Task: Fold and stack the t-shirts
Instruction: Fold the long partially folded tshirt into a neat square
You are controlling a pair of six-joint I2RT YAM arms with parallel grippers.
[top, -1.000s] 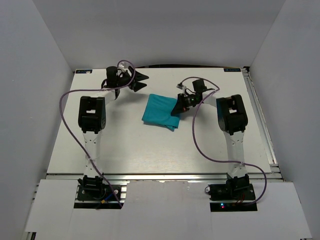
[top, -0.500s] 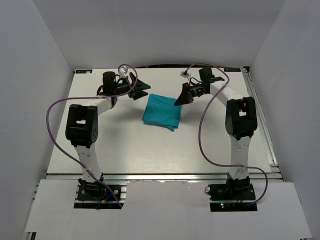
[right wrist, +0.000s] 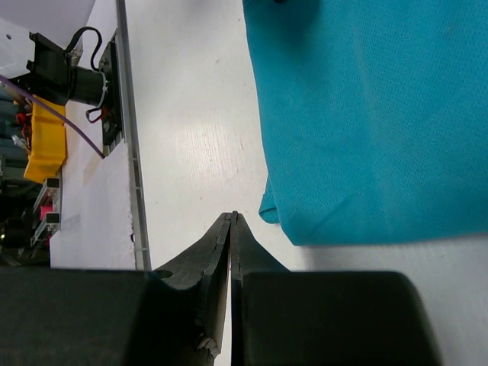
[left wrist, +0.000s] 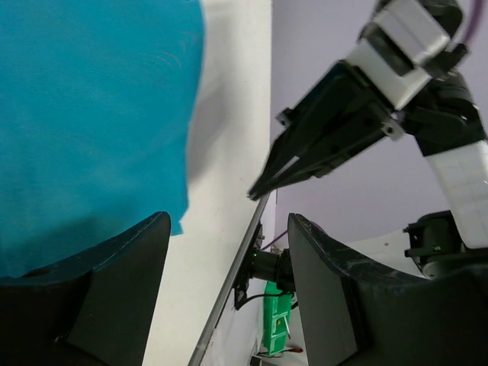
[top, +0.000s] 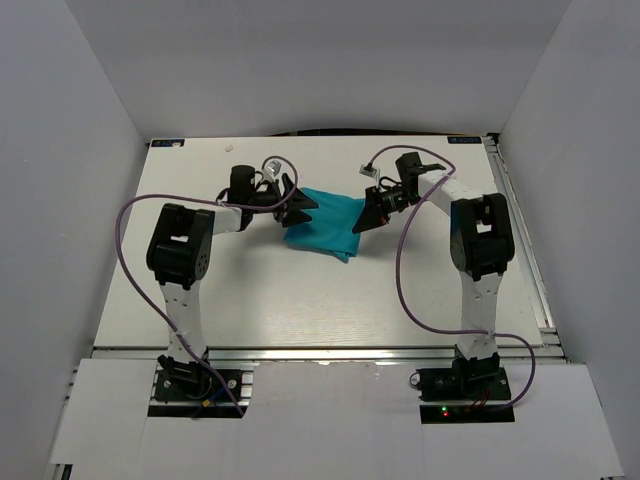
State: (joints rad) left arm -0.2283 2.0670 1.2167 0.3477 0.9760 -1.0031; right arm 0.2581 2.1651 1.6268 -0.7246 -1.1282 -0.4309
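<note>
Flanking the folded teal cloth t-shirt [top: 325, 225], the left tool [top: 303, 206] gapes released, the right tool [top: 366, 220] clenched empty. Snagging just one layer could drag the fold apart.

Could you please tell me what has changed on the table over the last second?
The left gripper, open, moved in from beyond the far-left corner of the t-shirt to its left edge. The right gripper, shut and holding nothing, pulled back off the t-shirt's right side, then returned beside that edge. The folded t-shirt stayed where it was.
</note>
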